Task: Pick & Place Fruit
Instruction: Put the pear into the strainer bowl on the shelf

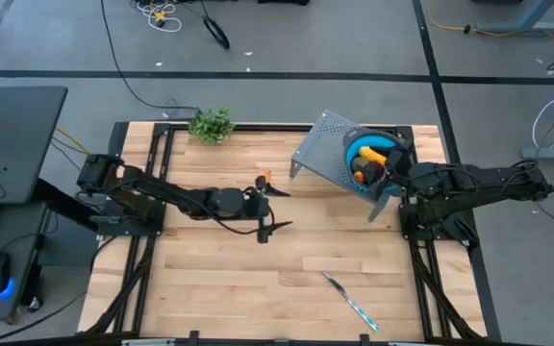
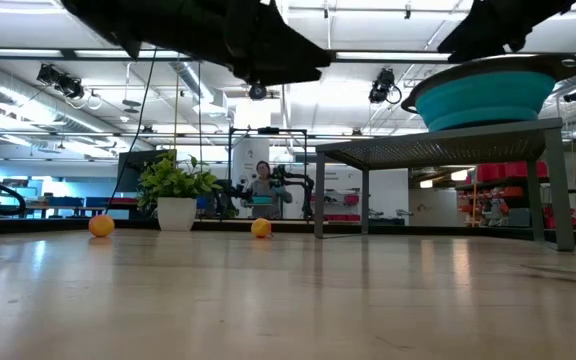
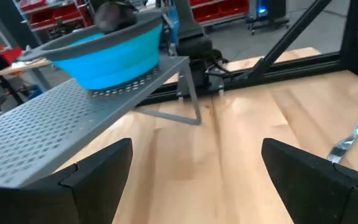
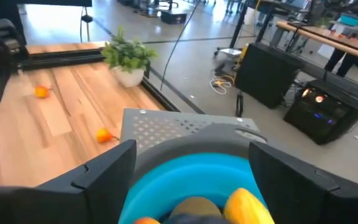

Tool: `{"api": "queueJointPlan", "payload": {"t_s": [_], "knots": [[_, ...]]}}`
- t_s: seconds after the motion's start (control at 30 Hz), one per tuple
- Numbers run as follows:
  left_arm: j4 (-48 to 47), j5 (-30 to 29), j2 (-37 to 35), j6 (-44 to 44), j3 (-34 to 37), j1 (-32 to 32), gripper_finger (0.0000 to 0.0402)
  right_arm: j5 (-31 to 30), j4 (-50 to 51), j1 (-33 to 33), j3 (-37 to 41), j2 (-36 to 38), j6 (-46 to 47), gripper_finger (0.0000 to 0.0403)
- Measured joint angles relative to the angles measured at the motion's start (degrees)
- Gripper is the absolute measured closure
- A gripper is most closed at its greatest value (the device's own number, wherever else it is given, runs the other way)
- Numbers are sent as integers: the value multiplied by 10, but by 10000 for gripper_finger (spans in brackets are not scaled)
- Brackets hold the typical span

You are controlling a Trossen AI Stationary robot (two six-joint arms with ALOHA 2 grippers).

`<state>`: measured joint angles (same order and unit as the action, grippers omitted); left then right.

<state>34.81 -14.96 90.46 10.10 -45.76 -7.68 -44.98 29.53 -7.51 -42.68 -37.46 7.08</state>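
**Hovering over the bowl: right fingers spread, fruit mostly deposited**

Standing well apart, the right gripper (image 4: 191, 171) has its two dark fingers (image 4: 104, 171) on either side of the blue bowl (image 4: 194, 171), just above its rim, with nothing clamped between them. Directly below and between those fingers lies part of the fruit (image 4: 248, 204): an elongated yellow piece with a smooth, glossy skin, an olive-green oval beside it, and a sliver of orange at the bowl's near edge. In the high view the bowl's contents (image 1: 365, 161) read as yellow and orange against the blue. The bowl sits on a grey perforated metal stand (image 4: 166, 127).

Beyond the right fingers, past the stand, two tiny orange-red round pieces (image 4: 104, 134) rest on the bare wooden table (image 4: 30, 143), apart from each other; the farther one (image 4: 40, 92) lies near the left arm.

The left gripper (image 1: 275, 208) hangs over the middle of the table, fingers (image 3: 92, 180) wide apart and empty. Ahead of those fingers stand the perforated stand and bowl; off to one side lies a fork (image 3: 356, 130), silver with a blue handle. One orange piece sits just beside the left gripper in the high view.

A potted leafy sprig (image 1: 212, 125) stands at the table's far edge. A person (image 2: 262, 190) is visible in the room behind.
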Motion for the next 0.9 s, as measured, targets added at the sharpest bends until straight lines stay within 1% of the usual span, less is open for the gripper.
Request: {"api": "queueJointPlan", "payload": {"t_s": [0.17,0.23,0.33,0.43,0.5,0.57,0.63,0.73,0.83,0.9], "knots": [[-76,-64,-46,13,0,-1,36,5,-32,0,0,0,-4,71],[-103,-63,-67,11,0,0,36,33,-62,0,0,0,2,71],[-123,-32,-93,11,2,0,36,111,-121,0,0,-6,5,71],[-90,0,-115,20,33,4,36,193,-177,0,0,-26,1,71],[-61,15,-128,16,66,16,36,227,-202,-1,0,-48,0,71],[-23,26,-141,0,102,35,36,247,-212,0,0,-74,0,71],[20,35,-155,-19,139,56,36,254,-214,0,0,-101,0,71],[56,38,-173,-41,183,87,36,259,-211,-1,0,-134,-3,71],[47,9,-195,-58,207,109,36,283,-211,-2,0,-153,1,71],[-2,-7,-212,-72,210,115,36,302,-210,-4,0,-162,10,71]]}}
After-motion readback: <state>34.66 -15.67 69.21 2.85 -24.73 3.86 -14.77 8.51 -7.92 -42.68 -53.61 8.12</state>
